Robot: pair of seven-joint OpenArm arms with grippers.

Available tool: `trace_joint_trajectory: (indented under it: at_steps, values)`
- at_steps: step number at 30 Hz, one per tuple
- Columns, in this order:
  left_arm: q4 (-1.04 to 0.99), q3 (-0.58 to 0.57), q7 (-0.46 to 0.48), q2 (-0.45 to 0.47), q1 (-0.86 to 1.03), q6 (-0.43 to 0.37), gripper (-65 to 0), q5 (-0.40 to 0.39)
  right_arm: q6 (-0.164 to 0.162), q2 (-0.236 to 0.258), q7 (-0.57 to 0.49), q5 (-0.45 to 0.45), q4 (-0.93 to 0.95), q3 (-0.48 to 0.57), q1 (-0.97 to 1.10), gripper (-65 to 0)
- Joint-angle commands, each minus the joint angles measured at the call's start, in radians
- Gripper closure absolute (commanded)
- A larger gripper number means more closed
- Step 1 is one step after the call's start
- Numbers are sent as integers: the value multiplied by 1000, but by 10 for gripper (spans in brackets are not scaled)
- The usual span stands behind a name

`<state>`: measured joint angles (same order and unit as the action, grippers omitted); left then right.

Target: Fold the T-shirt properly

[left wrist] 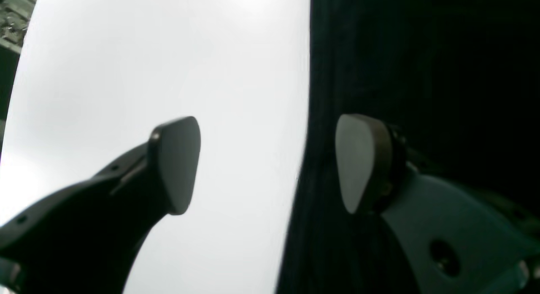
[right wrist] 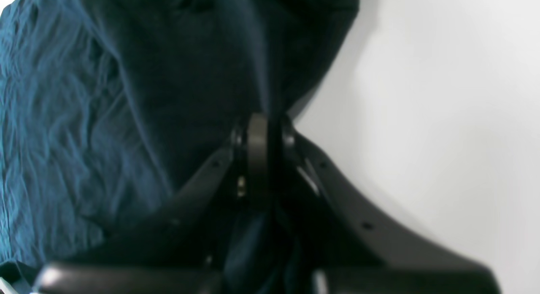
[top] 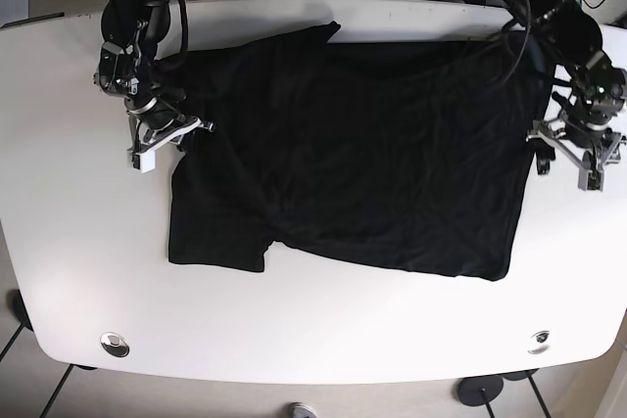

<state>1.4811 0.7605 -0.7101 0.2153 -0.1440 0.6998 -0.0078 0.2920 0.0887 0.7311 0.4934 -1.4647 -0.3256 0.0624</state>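
Nearest the left wrist lens, the left gripper [left wrist: 268,165] stood with its two pads wide apart and nothing between them; one pad [left wrist: 179,163] hung over bare white table [left wrist: 126,74], the other over dark cloth, so the jaws straddled the shirt's edge without touching it that I could tell. From the base view, that gripper [top: 573,154] sat just beside the right edge of the T-shirt [top: 362,154], which lay spread, black and mostly flat, across the middle of the table, with one sleeve sticking out flat at the near left.

On the scene's left, the right gripper [top: 162,134] was pinched tight on the shirt's left edge; its wrist view showed the pads [right wrist: 257,159] closed together with a ridge of fabric rising from them.

I judged the step in hand to be taking hold of both sides ahead of a fold: one side was gripped, the other not yet. The next move would call for the left gripper to settle over the edge and close on it, low enough to catch the cloth.
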Motion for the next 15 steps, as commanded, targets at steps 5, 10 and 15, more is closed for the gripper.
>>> trace_joint_trajectory:
  at_steps: [5,10,15]
  values:
    - [-428,-95,63,109,-245,-2,-472,-10,8,4,-8,9,-18,-2,-11,-22]
    - [-696,-213,203,161,-346,-2,-472,-13,8,3,-8,11,-23,-2,-13,-22]
    - [-940,-233,246,164,-455,-2,-471,-14,13,3,-8,11,-44,-2,-13,-22]
